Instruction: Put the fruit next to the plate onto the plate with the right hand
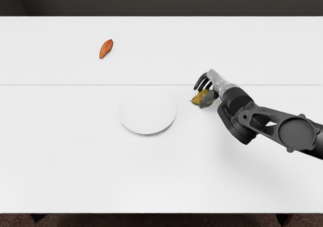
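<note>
Yellow-green fruit point(199, 99) lies just right of the plate point(147, 112), the right hand point(207, 87) curled around it; a shallow fingertip grip could drop it short of the plate.

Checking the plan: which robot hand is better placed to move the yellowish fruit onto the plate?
Right. The right robot hand is at the yellowish fruit, beside the plate; no left arm shows.
</note>
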You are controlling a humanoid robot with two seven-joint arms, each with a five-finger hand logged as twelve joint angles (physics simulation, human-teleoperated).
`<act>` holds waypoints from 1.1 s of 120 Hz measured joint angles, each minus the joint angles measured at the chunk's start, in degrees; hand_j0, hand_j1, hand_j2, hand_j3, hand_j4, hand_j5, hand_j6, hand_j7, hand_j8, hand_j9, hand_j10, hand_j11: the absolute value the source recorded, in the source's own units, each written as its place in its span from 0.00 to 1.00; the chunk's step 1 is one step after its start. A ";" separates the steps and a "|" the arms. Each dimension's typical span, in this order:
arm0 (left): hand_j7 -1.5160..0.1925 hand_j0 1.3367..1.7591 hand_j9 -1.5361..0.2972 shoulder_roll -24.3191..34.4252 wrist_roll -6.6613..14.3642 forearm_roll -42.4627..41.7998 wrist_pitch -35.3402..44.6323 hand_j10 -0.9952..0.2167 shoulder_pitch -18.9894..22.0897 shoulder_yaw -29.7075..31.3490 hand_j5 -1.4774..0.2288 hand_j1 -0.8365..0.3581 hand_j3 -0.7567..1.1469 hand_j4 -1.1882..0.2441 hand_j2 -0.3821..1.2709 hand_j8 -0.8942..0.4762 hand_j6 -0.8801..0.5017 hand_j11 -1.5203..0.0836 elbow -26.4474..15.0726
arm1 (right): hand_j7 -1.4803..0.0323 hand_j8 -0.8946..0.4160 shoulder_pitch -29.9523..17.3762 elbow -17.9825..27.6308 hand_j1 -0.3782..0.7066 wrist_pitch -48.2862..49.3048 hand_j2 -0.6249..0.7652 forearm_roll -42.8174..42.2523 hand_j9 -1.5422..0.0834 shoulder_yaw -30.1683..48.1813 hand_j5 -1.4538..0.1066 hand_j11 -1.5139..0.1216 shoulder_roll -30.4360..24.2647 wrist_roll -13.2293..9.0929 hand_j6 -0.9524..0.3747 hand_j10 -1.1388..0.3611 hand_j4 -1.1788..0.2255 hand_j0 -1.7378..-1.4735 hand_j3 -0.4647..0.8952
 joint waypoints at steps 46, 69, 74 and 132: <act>0.89 0.76 0.84 0.00 0.00 0.00 0.00 0.82 0.00 0.01 0.87 0.99 0.40 0.83 0.23 0.65 0.64 0.95 0.00 | 0.30 0.37 0.48 0.23 0.66 10.61 0.86 5.88 0.32 9.97 0.26 0.30 -1.85 -0.04 0.15 0.44 0.29 0.31 0.34; 0.89 0.76 0.84 0.00 0.00 0.00 -0.02 0.82 0.00 0.01 0.87 0.99 0.40 0.83 0.23 0.65 0.64 0.95 0.00 | 0.30 0.37 0.46 0.42 0.67 15.29 0.86 7.75 0.32 13.93 0.26 0.30 -1.77 -0.04 0.13 0.44 0.29 0.31 0.34; 0.89 0.76 0.84 0.00 0.00 0.00 -0.02 0.82 0.00 0.01 0.87 0.99 0.40 0.83 0.23 0.65 0.64 0.95 0.00 | 0.30 0.37 0.48 0.46 0.67 15.85 0.86 8.04 0.32 14.38 0.26 0.30 -1.53 -0.05 0.13 0.44 0.29 0.30 0.34; 0.89 0.76 0.84 0.00 0.00 -0.01 0.00 0.82 0.00 0.01 0.87 0.99 0.40 0.83 0.23 0.65 0.64 0.95 0.00 | 0.30 0.39 0.57 0.55 0.69 20.09 0.86 9.28 0.32 17.35 0.25 0.30 4.74 -0.03 0.13 0.45 0.29 0.30 0.34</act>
